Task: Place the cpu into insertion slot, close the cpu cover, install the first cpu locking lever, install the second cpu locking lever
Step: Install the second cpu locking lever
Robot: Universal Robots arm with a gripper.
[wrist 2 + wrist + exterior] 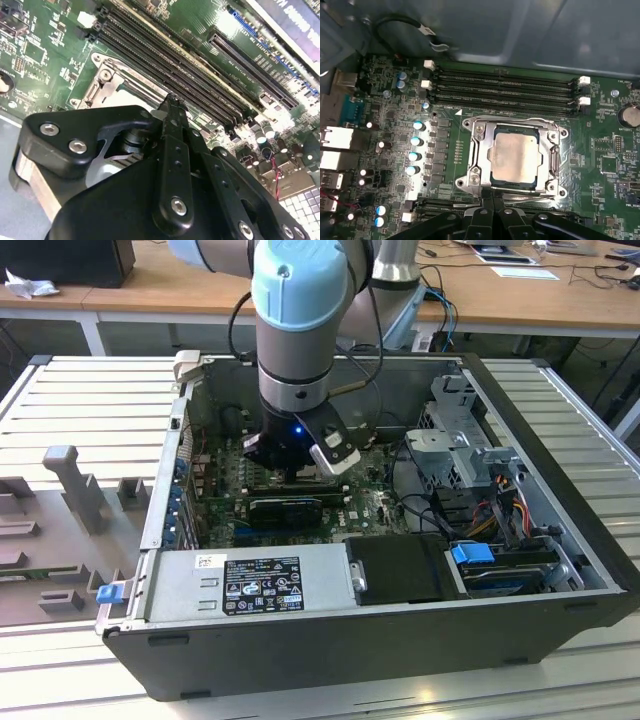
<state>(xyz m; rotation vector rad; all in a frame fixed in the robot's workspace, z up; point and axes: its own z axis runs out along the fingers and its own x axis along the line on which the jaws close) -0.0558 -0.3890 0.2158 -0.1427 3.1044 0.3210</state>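
The cpu (pixel 515 155), a pale square chip, lies flat in the insertion slot (pixel 556 159) on the green motherboard. The cpu cover (pixel 481 150), a metal frame, lies down around the chip's edges. A thin wire lever (pixel 510 119) runs along one side of the socket and another lever (pixel 532 197) along the opposite side. My gripper (pixel 493 196) is shut, its black fingertips (pixel 487 200) pressed together right at the socket's edge beside that second lever. In the second wrist view the fingers (pixel 171 107) reach down next to the socket frame (pixel 102 82). In the exterior view the gripper (pixel 290 475) sits low inside the case.
The open computer case (pixel 330 635) surrounds the board, with a power supply (pixel 250 585) and drive cage (pixel 460 445) on the sides. Long black memory slots (pixel 505 90) lie beside the socket. Capacitors (pixel 415 142) and cables (pixel 430 510) stand nearby.
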